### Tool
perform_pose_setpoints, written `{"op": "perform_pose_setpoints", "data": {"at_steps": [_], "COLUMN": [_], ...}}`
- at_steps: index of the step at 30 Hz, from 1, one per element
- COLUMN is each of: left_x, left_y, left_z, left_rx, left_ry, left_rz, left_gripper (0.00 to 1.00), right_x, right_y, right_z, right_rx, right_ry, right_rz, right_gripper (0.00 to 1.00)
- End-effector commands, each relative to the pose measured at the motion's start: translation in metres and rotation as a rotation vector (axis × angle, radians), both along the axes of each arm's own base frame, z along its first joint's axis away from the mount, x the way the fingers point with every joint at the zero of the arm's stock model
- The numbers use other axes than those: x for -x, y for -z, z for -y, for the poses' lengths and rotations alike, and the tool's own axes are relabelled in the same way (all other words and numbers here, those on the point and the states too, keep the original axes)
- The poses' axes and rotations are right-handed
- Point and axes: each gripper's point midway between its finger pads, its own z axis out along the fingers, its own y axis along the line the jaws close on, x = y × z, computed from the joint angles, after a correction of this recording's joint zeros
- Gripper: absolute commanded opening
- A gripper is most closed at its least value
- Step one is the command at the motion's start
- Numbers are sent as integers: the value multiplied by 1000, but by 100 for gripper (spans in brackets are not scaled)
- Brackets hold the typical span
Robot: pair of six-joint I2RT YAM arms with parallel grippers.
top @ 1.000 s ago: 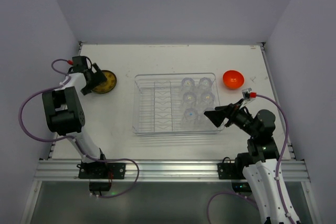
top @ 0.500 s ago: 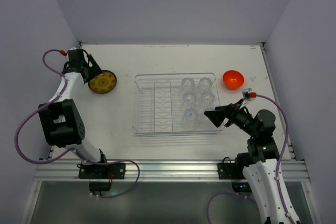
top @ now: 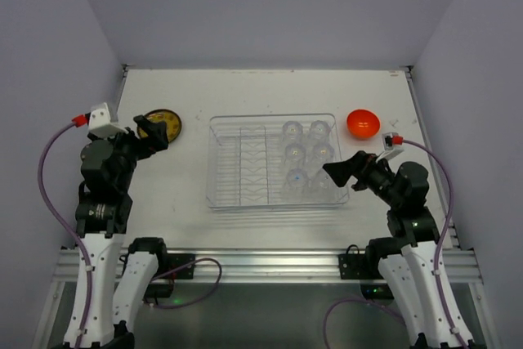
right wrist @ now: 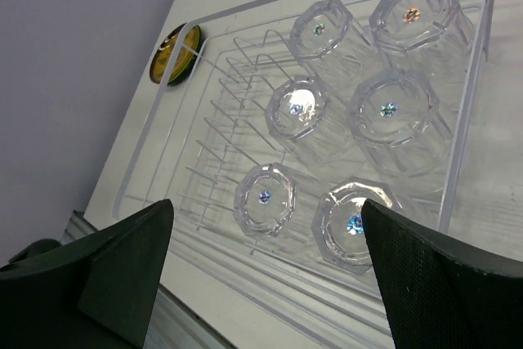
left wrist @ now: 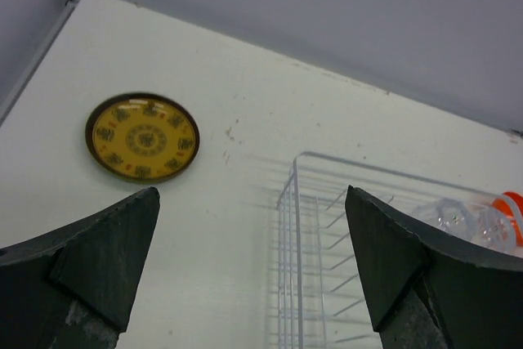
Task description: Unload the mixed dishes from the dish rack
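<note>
the left arm has drawn back toward its base, so the left gripper (top: 153, 138) now hangs released at the 7 o'clock edge of the yellow plate (left wrist: 143, 137). the right gripper (top: 339, 171), also spread wide and empty, has barely shifted at the 4 o'clock corner of the dish rack (top: 245, 161). six faceted clear glass cups (right wrist: 389, 109) fill the rack's right half (two columns of three). the dark-rimmed plate lies flat at the rack's 10 o'clock, the glossy orange bowl (top: 363, 123) at 2 o'clock.

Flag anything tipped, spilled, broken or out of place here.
Nothing stands out. Six cups stand in neat rows in the right half of the rack; the plate lies flat on the table left of it, the bowl sits right of it. No spills or breakage.
</note>
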Motion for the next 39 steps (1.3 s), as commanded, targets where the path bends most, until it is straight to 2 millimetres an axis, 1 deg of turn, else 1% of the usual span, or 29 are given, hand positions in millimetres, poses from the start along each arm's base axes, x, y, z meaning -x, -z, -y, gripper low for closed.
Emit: {"op": "perform_pose_setpoints", "data": {"at_steps": [1,2,4,5,6,7,8,9,10,11,12,13,14,15,17,19,20,21,23,24,26,27,30,34,36,39], "left_x": [15,18,24,28,34,36,38,45,55,59,58,55,53,51,45,40,39,37,36,37,38,39,41,43,42,41], "left_y": [68,74,80,78,77,73,67,43,27,19,19,25,30,38,46,55,57,58,63,63,64,64,64,64,67,69], "left_z": [10,6,-3,-13,-15,-15,-2,2,6,11,11,2,-1,-4,-8,-5,-2,0,7,9,17,19,22,25,26,29], "left_rx": [-20,-20,-15,15,67,67,68,58,16,10,0,-20,-24,-31,-52,-63,-64,-65,-59,-56,-52,-50,-45,-41,-42,-42], "left_ry": [72,44,-10,-89,-123,-119,-50,-21,22,50,48,0,-21,-38,-60,-43,-27,-13,23,35,71,79,85,92,93,102], "left_rz": [-171,-182,-201,-188,-159,-121,-84,-17,49,84,101,80,55,16,-45,-76,-79,-76,-80,-73,-67,-63,-66,-59,-73,-85], "left_gripper": [100,100,100,100,100,100,100,100,100,100,100,100,100,100,100,100,100,100,100,100,100,100,100,100,100,100], "right_x": [-7,-5,-6,3,-4,-4,4,2,3,8,8,8,7,6,1,-3,-5,-9,-13,-15,-17,-19,-24,-26,-28,-27], "right_y": [-19,-24,-24,-27,-19,-17,-17,-12,-9,-3,-1,1,3,5,11,15,13,20,21,27,27,35,39,53,56,64], "right_z": [11,12,14,3,8,6,-8,-8,-17,-37,-43,-49,-58,-61,-64,-66,-69,-70,-73,-78,-85,-87,-88,-94,-92,-95], "right_rx": [55,90,143,166,208,236,269,316,340,379,392,396,409,421,479,516,526,556,577,595,602,623,637,661,684,707], "right_ry": [89,115,162,128,188,197,146,174,154,87,79,64,47,44,60,66,66,71,75,63,42,42,68,77,97,69], "right_rz": [-21,-37,-69,-81,-121,-136,-152,-165,-178,-185,-185,-192,-202,-212,-252,-269,-271,-290,-303,-319,-328,-351,-378,-417,-427,-445], "right_gripper": [99,99,99,99,99,99,99,99,99,99,99,99,99,99,99,99,99,99,99,99,99,99,97,94,93,91]}}
